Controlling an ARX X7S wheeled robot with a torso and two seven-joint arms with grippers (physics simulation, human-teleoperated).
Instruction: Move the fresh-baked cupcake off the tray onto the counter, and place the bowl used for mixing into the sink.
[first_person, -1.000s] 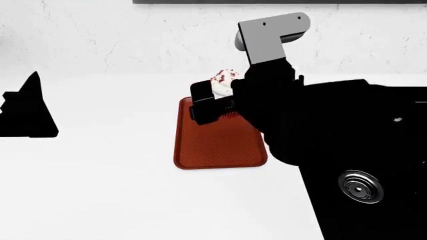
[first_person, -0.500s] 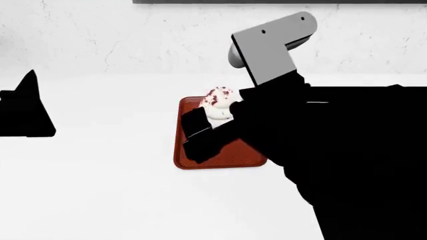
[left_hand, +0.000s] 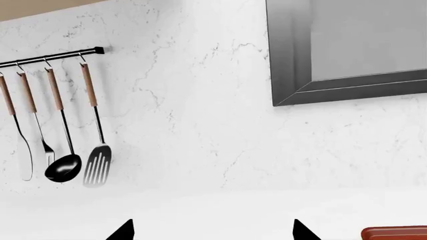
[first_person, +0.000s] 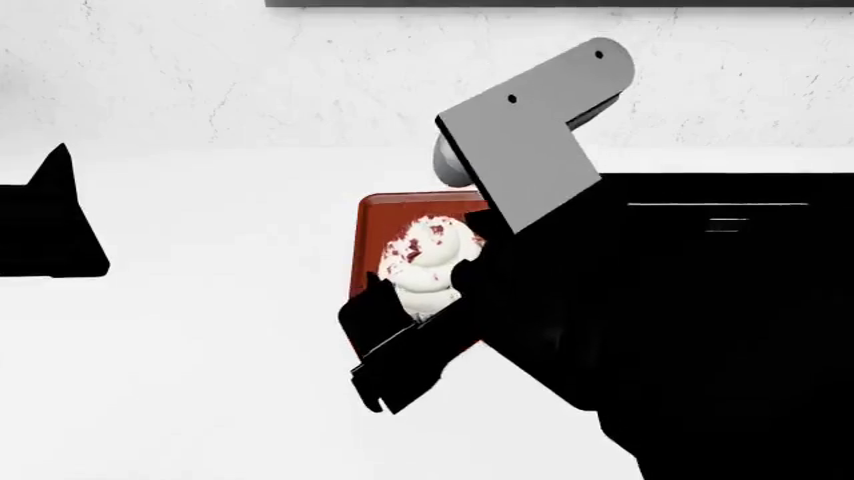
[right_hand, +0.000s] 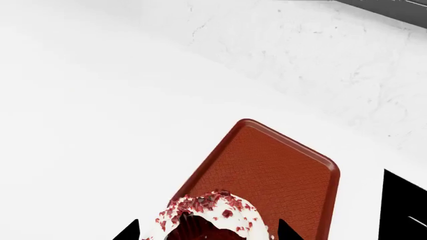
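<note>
Bright, even, sharp renders; utensils cast faint wall shadows, and black arm parts show no detail.

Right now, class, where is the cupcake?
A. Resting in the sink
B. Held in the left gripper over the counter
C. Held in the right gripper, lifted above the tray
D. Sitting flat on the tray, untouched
C: the cupcake sits between the fingers of the right gripper, and in the right wrist view the tray lies bare beneath it.

The right arm is covering much of the tray and the sink. The picture's edge is cutting off the cupcake.
</note>
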